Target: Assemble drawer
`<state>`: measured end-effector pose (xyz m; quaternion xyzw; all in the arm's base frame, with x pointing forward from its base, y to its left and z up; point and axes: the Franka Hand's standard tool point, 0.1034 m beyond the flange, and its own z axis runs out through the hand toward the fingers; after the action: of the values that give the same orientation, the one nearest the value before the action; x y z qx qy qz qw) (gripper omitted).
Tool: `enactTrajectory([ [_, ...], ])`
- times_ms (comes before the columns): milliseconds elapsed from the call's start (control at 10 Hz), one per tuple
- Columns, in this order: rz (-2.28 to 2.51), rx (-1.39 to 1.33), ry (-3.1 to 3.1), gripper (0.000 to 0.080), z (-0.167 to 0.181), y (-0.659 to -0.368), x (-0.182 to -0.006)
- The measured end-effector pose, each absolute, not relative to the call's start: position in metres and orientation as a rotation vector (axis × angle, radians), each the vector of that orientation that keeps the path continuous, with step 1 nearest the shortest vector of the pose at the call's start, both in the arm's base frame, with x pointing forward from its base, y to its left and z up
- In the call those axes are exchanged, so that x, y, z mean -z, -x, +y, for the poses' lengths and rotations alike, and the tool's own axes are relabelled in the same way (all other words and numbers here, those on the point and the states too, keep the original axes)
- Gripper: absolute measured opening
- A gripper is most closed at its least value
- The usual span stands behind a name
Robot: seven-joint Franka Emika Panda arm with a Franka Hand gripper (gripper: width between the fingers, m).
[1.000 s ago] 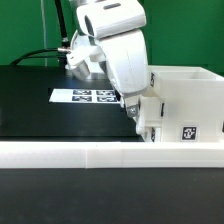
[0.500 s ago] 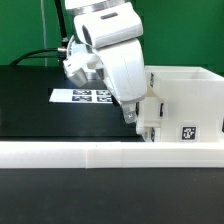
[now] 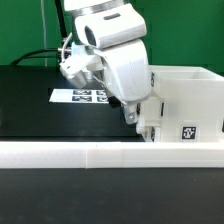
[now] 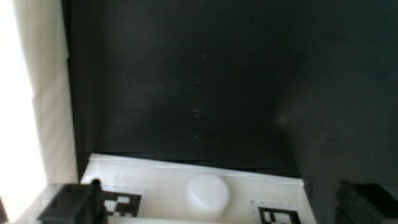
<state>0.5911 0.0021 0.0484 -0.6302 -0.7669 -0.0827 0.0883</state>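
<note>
- Drawer housing, a large white hollow plastic box, stands on the black tabletop at the exterior view's right, just behind the long low white border wall; probably parked against that wall so it stays square for the trays
- One square black-and-white tag shows on its near face; it carries a coded pattern only, no readable letters
- White robot arm's fingers hang low at the housing's left edge, touching or just beside it; which, I cannot tell
- In the wrist view the two dark fingers stand apart with nothing between them, a white tagged part lying below the gap, likely a tray or the housing's wall
- That spread pose suggests it is lining up for a grasp, as a judgement
- Thin flat white marker board lies on the tabletop at the exterior view's left, its tags patterned, no writing legible
</note>
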Motion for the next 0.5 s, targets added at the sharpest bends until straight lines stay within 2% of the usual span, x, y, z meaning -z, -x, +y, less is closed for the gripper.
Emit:
enactTrajectory([
  [500,-2.25,0.195,1.987,0.0649,0.0031,-0.5951,-0.0438],
])
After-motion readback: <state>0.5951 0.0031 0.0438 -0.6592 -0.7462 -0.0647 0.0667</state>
